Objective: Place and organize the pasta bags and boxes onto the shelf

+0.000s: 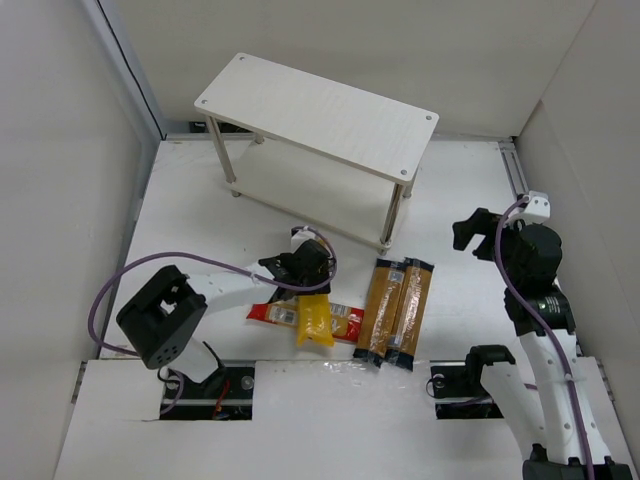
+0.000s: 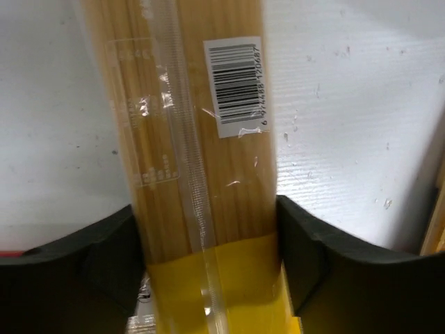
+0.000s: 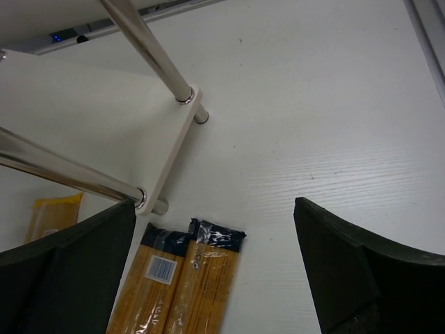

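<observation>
The left gripper pinches the yellow bag across its width. One dark finger presses on each long side, and the bag runs straight between them and away toward the far side. In the wrist view the bag is clear over pale spaghetti, with a white barcode label, a seam strip down its length and a solid yellow near end. Seen from above, it lies on the worktop near the arm bases, crossing over the red box, which stretches left to right beneath it.

Just right of these, two clear bags of golden-brown spaghetti with dark ends lie side by side, touching, pointing near to far.

The right gripper hangs spread wide with nothing in it, above the worktop to the right of the shelf.

One shelf stands at the far side, with two pale boards on thin metal legs, both bare. That makes one yellow bag, one red box and two clear bags.
</observation>
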You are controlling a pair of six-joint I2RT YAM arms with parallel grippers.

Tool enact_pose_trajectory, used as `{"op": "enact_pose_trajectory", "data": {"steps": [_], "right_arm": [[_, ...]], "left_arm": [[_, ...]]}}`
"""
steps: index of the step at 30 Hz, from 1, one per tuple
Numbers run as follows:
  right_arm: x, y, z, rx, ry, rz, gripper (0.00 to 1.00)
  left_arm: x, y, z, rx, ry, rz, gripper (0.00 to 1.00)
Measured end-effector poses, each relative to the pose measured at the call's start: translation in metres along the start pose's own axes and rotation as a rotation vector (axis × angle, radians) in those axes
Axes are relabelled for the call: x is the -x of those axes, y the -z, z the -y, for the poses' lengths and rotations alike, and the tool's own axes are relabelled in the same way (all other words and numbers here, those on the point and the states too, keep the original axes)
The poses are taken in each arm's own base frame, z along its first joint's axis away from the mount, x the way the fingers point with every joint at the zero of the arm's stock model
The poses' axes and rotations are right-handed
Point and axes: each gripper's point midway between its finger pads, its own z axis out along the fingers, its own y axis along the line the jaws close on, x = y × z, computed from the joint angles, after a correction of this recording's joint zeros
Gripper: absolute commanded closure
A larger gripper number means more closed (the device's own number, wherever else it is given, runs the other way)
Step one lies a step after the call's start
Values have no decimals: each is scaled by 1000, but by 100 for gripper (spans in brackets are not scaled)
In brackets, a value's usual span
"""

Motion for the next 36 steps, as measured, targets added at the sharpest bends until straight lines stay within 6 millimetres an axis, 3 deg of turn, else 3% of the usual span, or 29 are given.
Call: {"op": "enact_pose_trajectory", "data": {"steps": [1,3,5,12,17,25,27,30,36], "right_arm": [[0,0,0,2,0,-1,0],[1,0,-1,6,3,3,0],[2,0,-2,9,4,6,0],[5,3,-7,39,15,20,0],[6,3,-11,64,28,25,0],[9,3,-16,93,42,32,0],[9,3,-16,96,44,34,0],[9,3,-16,97,44,33,0],[9,3,-16,96,44,33,0]], "left_arm": [[0,0,1,-2,1,-1,62],[0,-1,2,-3,20,2,84],[5,2,5,-15,36,17,100],[13,10,-10,69,-3,42,100],[32,31,-20,85,-103,102,100],[113,117,24,-193,-191,459,100],[129,127,31,-213,-218,530,100],[143,119,37,-185,-265,562,100],[161,60,39,-117,-318,508,100]]}}
